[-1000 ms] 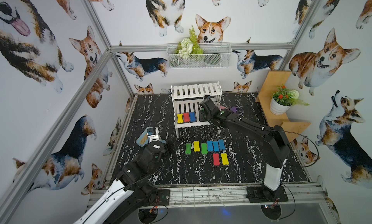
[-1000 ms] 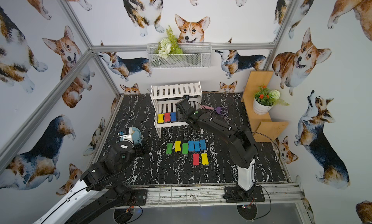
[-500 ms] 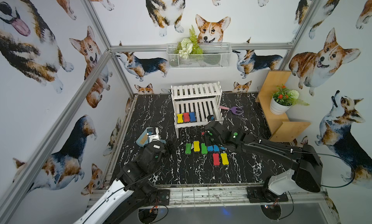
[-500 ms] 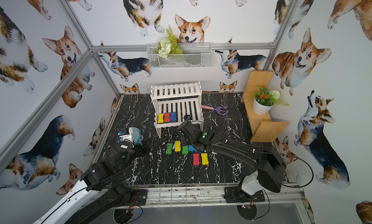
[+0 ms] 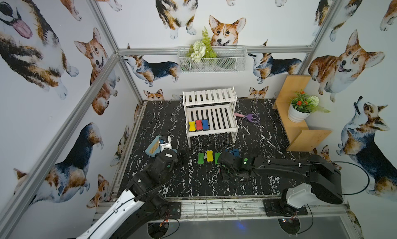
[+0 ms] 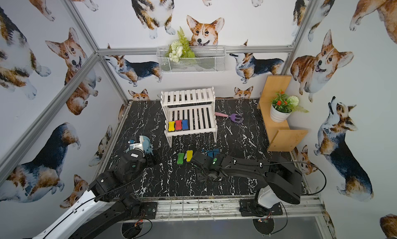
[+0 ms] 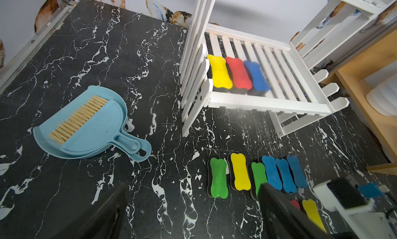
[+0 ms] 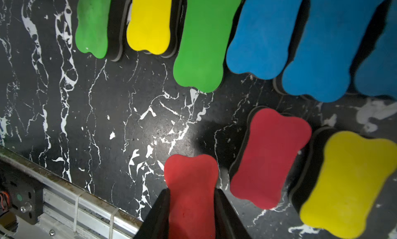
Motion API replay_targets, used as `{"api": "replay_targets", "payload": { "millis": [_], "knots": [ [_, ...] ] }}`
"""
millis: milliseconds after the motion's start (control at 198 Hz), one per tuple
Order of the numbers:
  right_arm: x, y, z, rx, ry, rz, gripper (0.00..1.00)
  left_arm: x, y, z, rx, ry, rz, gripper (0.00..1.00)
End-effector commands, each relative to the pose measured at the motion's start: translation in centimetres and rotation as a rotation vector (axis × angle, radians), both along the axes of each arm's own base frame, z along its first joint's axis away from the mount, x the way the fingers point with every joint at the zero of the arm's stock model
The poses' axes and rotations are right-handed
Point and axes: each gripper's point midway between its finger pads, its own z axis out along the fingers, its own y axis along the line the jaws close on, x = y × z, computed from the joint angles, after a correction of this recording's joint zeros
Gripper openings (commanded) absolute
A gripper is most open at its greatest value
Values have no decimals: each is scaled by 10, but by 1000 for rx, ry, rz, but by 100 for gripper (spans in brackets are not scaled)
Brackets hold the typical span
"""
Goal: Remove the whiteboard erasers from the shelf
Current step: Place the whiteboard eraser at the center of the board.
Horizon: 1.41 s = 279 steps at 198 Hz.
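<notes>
Your right gripper (image 8: 191, 190) is clamped on a red eraser (image 8: 191, 173), low over the near part of the table (image 5: 163, 119) and just left of a second red eraser (image 8: 270, 158) and a yellow eraser (image 8: 348, 184), though you can't tell whether it touches the marble. Your left gripper (image 7: 193, 185) hangs with jaws spread wide and holds nothing, near the blue dustpan (image 7: 86, 124) on the left. Three erasers (image 5: 199, 125) — yellow, red, blue — sit side by side at the near left corner of the lower tier of the shelf (image 5: 212, 132), and a row of erasers (image 7: 257, 175) lies on the table in front of it.
</notes>
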Motion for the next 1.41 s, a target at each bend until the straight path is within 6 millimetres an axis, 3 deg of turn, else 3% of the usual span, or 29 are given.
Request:
{"api": "replay_targets", "payload": {
  "millis": [0,252,676,862,1009,1200,1281,1296,1402],
  "knots": [
    [12,6,1,15,-40,-49,35,2,-2,3,-7,-14,-7,99],
    [25,11,-6,-39,-80,-41,35,2,-4,0,-11,-10,-9,99],
    [48,-1,-18,-75,-115,-90,36,3,-6,-2,-19,-5,-15,99],
    [49,3,-17,-72,-119,-75,49,3,-8,-6,-20,9,-19,99],
    [55,6,3,-47,-180,-73,57,3,-9,-4,-22,8,-26,99],
    [66,10,61,73,-326,-64,55,6,-25,10,-42,-9,-100,99],
    [73,-3,78,75,-380,-89,54,11,-39,14,-51,-8,-153,99],
    [75,-7,80,76,-385,-96,53,14,-43,28,-69,-31,-162,99],
    [85,-34,90,89,-421,-175,51,27,-69,43,-91,-30,-235,96]
  ]
}}
